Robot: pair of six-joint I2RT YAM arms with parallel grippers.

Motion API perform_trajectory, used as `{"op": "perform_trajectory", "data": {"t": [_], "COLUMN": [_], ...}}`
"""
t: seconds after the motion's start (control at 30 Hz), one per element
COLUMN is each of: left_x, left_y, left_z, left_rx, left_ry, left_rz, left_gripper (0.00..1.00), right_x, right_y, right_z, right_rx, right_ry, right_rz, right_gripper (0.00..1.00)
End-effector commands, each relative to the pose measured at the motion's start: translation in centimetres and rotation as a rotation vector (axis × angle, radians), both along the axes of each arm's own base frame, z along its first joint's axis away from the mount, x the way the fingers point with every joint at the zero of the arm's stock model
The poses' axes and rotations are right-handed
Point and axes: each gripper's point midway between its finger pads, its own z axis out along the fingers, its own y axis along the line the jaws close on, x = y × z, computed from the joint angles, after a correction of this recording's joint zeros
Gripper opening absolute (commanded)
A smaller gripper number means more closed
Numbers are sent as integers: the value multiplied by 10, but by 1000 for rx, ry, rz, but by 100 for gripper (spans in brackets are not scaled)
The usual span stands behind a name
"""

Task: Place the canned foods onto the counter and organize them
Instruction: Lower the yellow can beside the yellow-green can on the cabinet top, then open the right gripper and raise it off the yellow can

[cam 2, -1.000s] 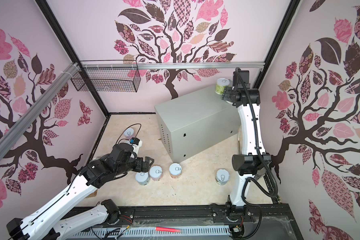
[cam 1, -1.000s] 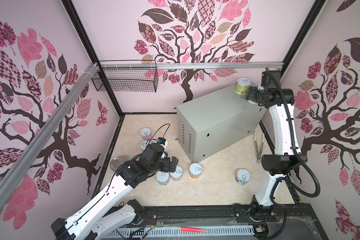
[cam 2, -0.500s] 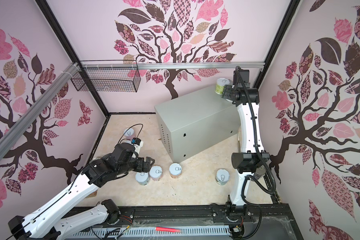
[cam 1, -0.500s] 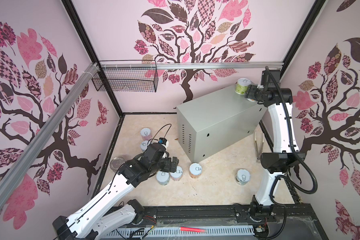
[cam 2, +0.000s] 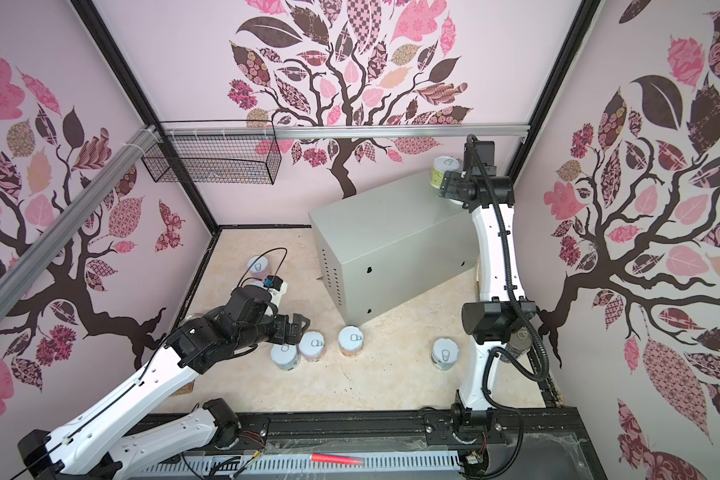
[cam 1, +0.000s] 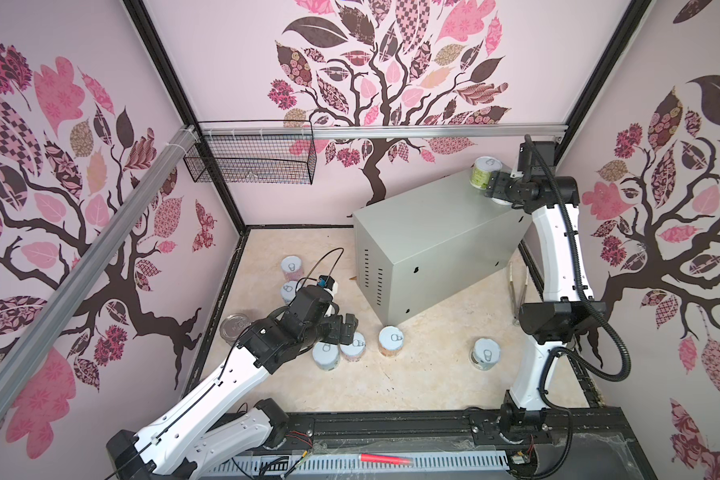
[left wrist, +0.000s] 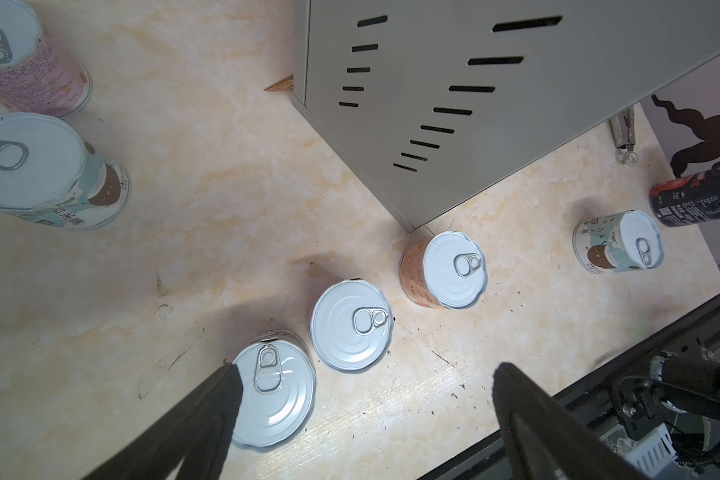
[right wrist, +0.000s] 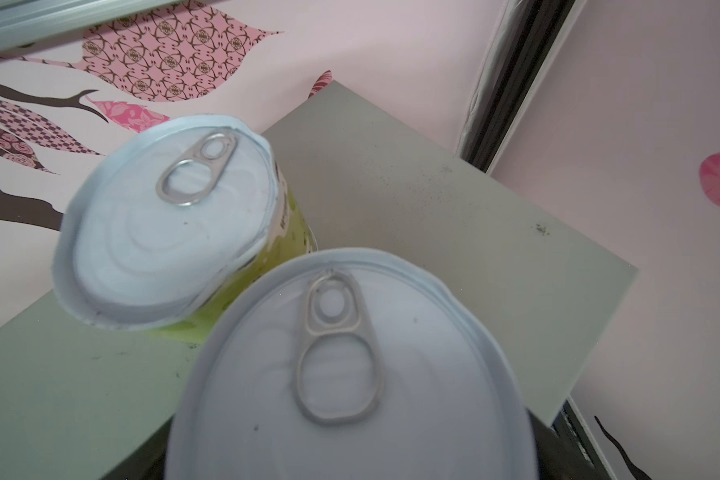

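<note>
The right wrist view shows two cans upright on the grey box (right wrist: 433,232), a green-labelled can (right wrist: 171,232) and a nearer can (right wrist: 341,374) that the right gripper (cam 1: 500,189) mostly hides in both top views; whether its fingers grip it cannot be told. The left gripper (left wrist: 365,368) hovers with fingers (left wrist: 208,415) spread above a row of three cans (left wrist: 352,324) on the table (left wrist: 225,208); only the left wrist view shows the dark-labelled can (left wrist: 699,199) clearly

My eyes
Both top views look down on everything; left wrist close over cans (left wrist: 352,324), right over box (right wrist: 433,208).
</note>
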Motion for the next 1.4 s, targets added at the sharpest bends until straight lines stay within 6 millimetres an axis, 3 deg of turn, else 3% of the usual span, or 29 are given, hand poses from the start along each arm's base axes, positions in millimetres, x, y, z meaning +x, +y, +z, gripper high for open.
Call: {"op": "perform_trajectory", "data": {"t": [0.0,0.13,0.73,1.13,1.37], "left_x": [0,0,7,9,11], "left_y": [2,1,13,30,45], "left_z": [-9,-10,-5,8,31], "left_rx": [21,21,5,22,58], "left_ry": [6,7,-15,-81,-119], "left_rz": [-3,-5,47,114,165], "left_gripper": [98,98,98,98,98], "right_x": [7,6,-28,-91,-132], "right_y": [1,4,0,6,30], "right_z": [4,7,75,142,153], "right_rx": [-3,-5,-31,28,84], "right_ry": [-21,-24,-188,-355,-385], "right_rz": [10,39,23,39,132], "right_gripper": [91,100,100,100,100]}}
